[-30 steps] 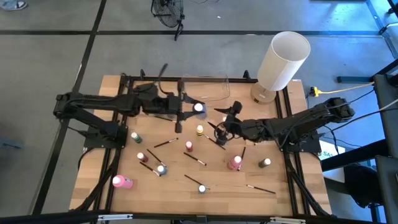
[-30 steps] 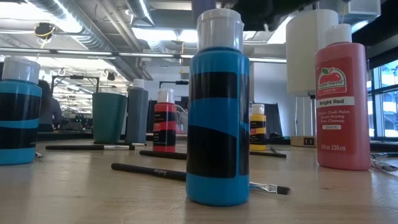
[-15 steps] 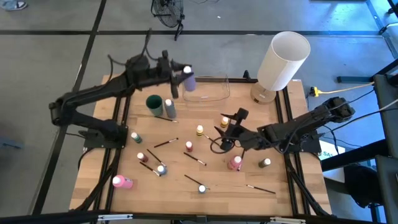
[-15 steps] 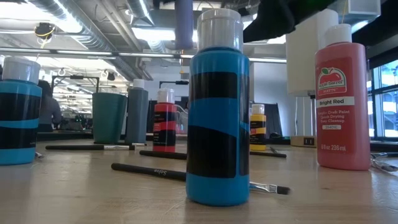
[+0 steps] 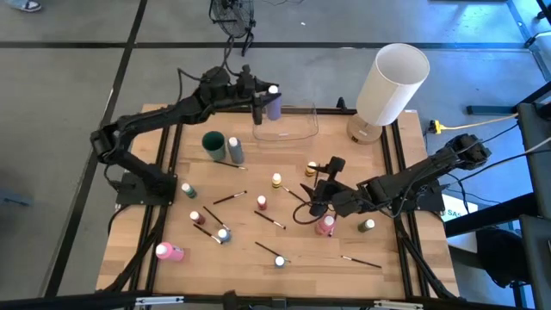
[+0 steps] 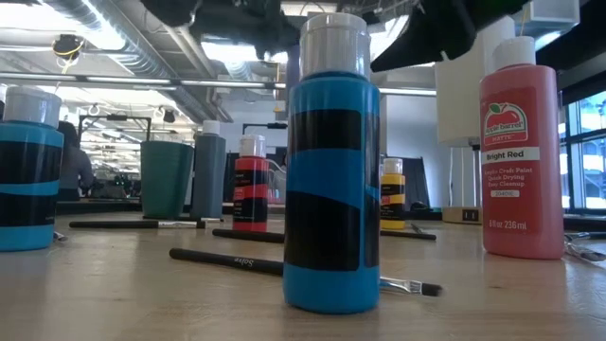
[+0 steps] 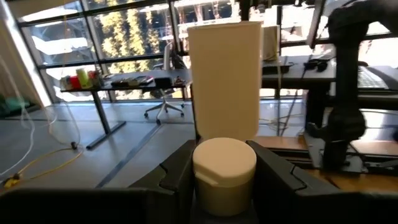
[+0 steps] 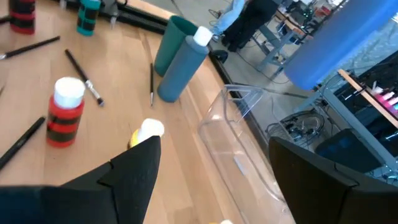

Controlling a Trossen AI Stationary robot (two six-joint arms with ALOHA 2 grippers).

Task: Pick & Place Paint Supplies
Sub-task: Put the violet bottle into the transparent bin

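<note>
Lilac plastic paint bottle with pale cap (image 5: 273,105), pinched just under the cap by left claw (image 5: 263,104), hanging above clear rectangular plastic container (image 5: 285,122). Probably light, rigid, smooth-sided; shoulder grip safest. Right claw (image 5: 313,209) spread wide, empty, well above counter (image 5: 155,277).

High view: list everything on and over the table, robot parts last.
lilac bottle: one, lilac, held over the container's left end
bottles: about eleven, mixed colours, scattered on the table
brushes: several, dark, flat among the bottles
cup: one, green, left of the container
container: one, clear, far edge
cylinder: one, white, far right corner
table: one, wood
left gripper: shut on lilac bottle
right gripper: open, over table centre
</note>
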